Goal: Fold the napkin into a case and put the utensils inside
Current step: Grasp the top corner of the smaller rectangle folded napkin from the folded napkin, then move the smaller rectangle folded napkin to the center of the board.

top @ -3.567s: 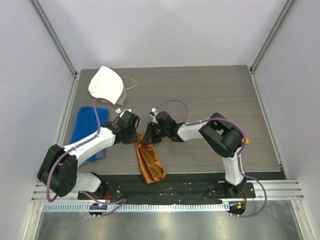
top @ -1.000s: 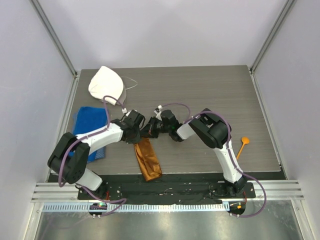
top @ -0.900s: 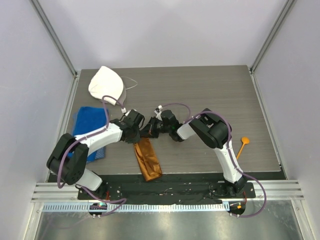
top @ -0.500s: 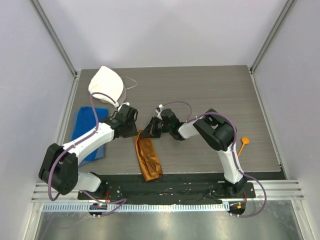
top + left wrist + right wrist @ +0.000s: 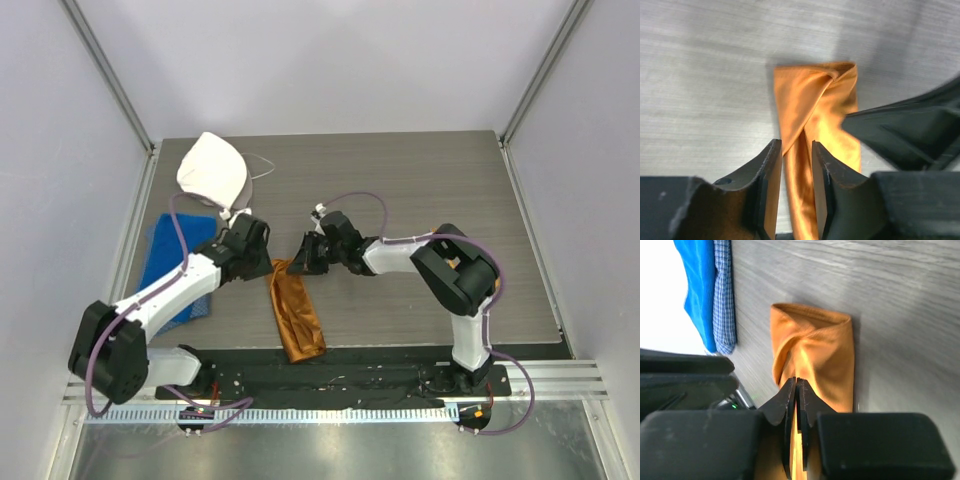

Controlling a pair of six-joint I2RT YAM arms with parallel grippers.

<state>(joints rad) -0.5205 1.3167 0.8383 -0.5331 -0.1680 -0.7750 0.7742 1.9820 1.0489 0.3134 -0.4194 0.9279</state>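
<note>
The rust-orange napkin (image 5: 297,318) lies as a narrow layered strip near the table's front edge, its far end folded over. It also shows in the left wrist view (image 5: 812,100) and the right wrist view (image 5: 815,350). My left gripper (image 5: 268,263) hovers just left of the strip's far end, its jaws a narrow gap apart (image 5: 796,150), with the cloth seen lying below between them. My right gripper (image 5: 300,258) hovers over the same end with its jaws pressed together (image 5: 796,382) and nothing seen in them. The fork and spoon are hidden.
A blue towel (image 5: 170,250) lies at the left edge, also in the right wrist view (image 5: 700,285), with a checked cloth (image 5: 724,295) beside it. A white rounded cloth cap (image 5: 213,168) sits at the far left. My right arm's elbow (image 5: 462,275) stands at the right.
Both grippers have drawn back a little from the strip's far end. The right elbow has swung right and now covers the orange spoon that showed beside it. The strip lies about as long as 3.6 s ago.
</note>
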